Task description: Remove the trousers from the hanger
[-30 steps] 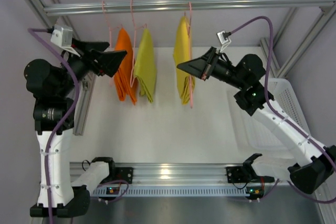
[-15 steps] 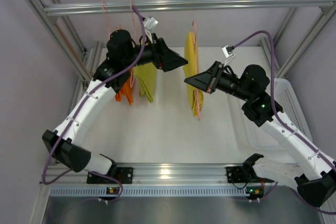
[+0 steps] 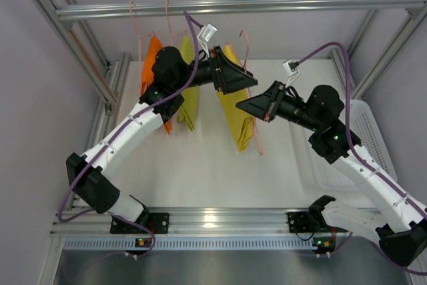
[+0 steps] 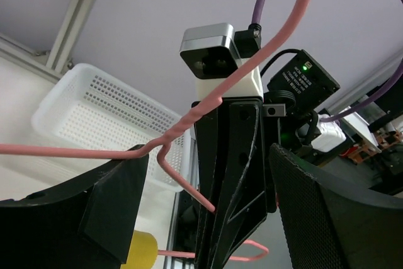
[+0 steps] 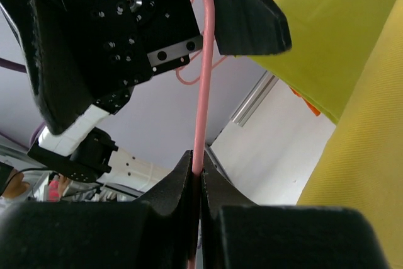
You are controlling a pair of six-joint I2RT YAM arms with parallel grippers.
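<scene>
The yellow trousers (image 3: 237, 121) hang tilted on a pink hanger (image 3: 257, 139), whose hook sits clear below the rail (image 3: 267, 6). My right gripper (image 3: 248, 106) is shut on the hanger's wire (image 5: 204, 61), pinched between its fingertips (image 5: 186, 169). My left gripper (image 3: 235, 79) is open, its jaws standing on either side of the hanger's neck (image 4: 252, 61) without pressing it. The left gripper (image 4: 208, 174) faces the right gripper head-on. Orange trousers (image 3: 152, 58) and yellow-green trousers (image 3: 187, 101) hang on the rail behind my left arm. The right wrist view shows yellow trousers (image 5: 359, 174) beside yellow-green trousers (image 5: 340, 36).
A white perforated basket (image 3: 363, 141) stands at the right of the table and also shows as the basket (image 4: 94, 124) in the left wrist view. Aluminium frame posts (image 3: 80, 38) slant along both sides. The white tabletop (image 3: 200, 165) lies below the hanging cloth.
My left arm swung from the far left across to the yellow trousers' hanger and its jaws narrowed a little. The hanger came off the rail and tilted forward in the shut right gripper.
</scene>
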